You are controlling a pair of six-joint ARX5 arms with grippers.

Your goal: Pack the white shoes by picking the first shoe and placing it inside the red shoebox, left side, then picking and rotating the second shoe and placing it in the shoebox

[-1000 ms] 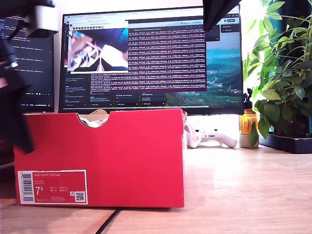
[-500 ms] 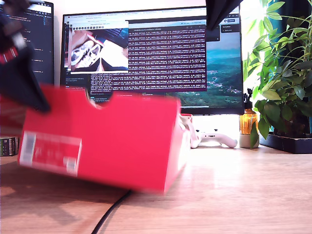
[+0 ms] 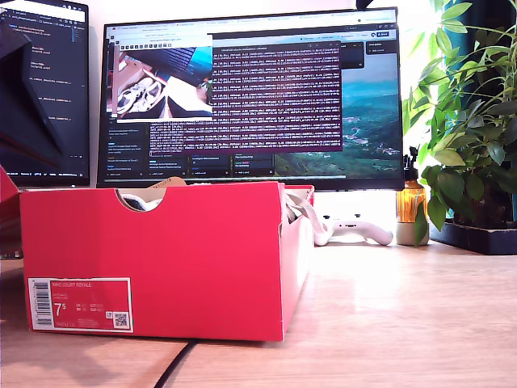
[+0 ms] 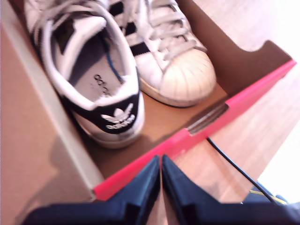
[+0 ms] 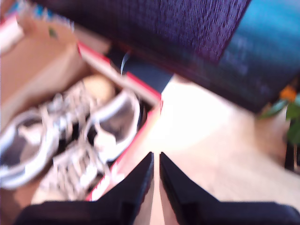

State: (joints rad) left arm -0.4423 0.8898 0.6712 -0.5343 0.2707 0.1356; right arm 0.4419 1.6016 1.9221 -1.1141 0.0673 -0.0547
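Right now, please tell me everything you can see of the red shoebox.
The red shoebox stands open and level on the wooden desk, its lid folded open on the left side. It looks like cardboard, bright red outside and brown inside. Its near end has a half-round notch in the top edge and a white barcode label marked 7.5. Both white shoes lie inside, heel beside toe. A black cable runs from under it. No gripper touches it.

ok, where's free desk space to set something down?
Bare wood lies between the red shoebox and the potted plant, in front of the white game controller. Inside the box it is crowded: both white shoes fill the floor.
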